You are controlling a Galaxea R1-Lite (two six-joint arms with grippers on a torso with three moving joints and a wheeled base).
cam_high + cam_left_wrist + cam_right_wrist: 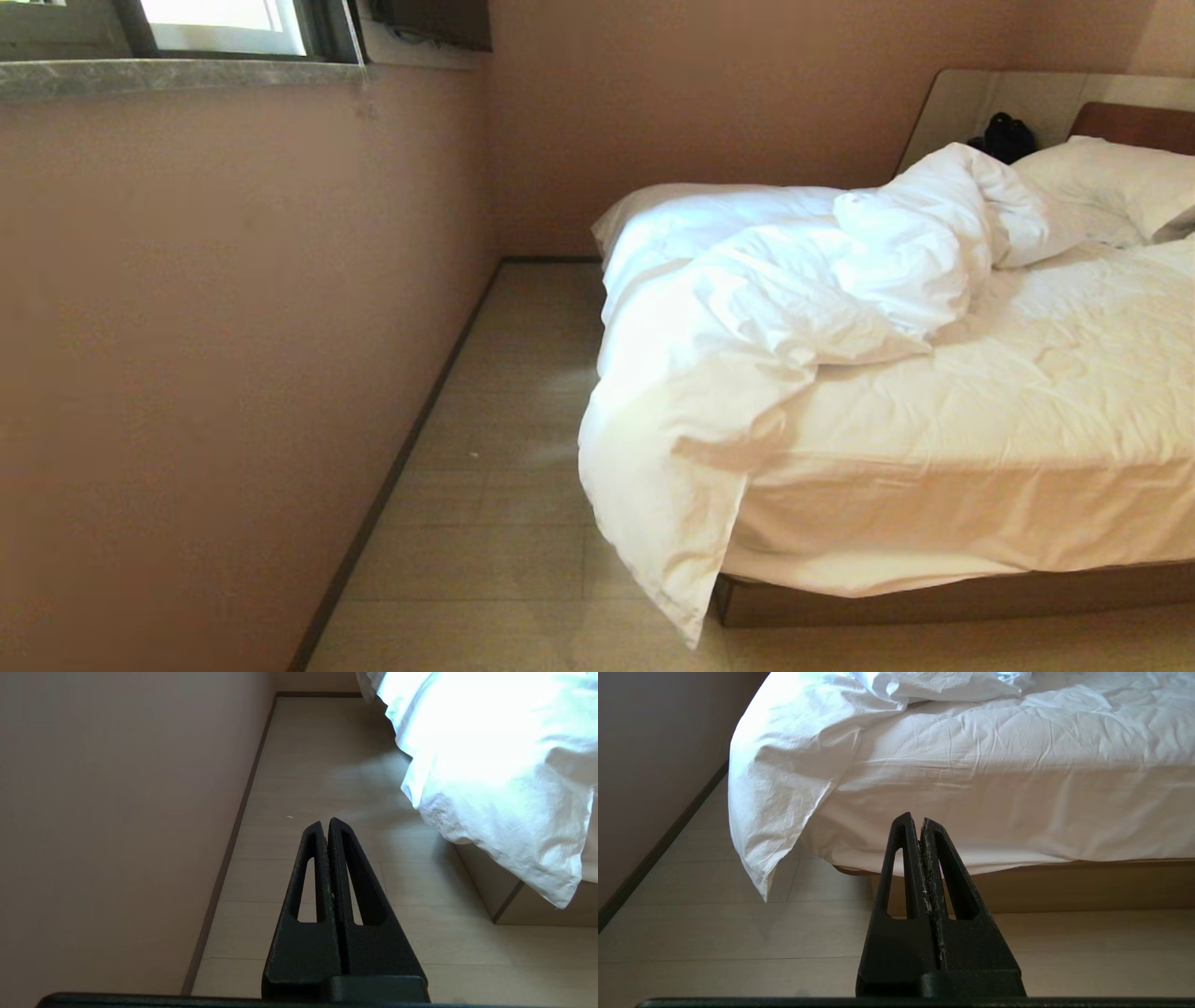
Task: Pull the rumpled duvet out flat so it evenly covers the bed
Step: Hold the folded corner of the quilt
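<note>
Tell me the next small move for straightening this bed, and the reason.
Probably bring the left gripper, shut and empty over the floor, toward the hanging corner of the puffy white duvet. It lies bunched along the left side of the low brown-based bed, leaving the sheet bare. The right gripper is also shut, short of the bed.
</note>
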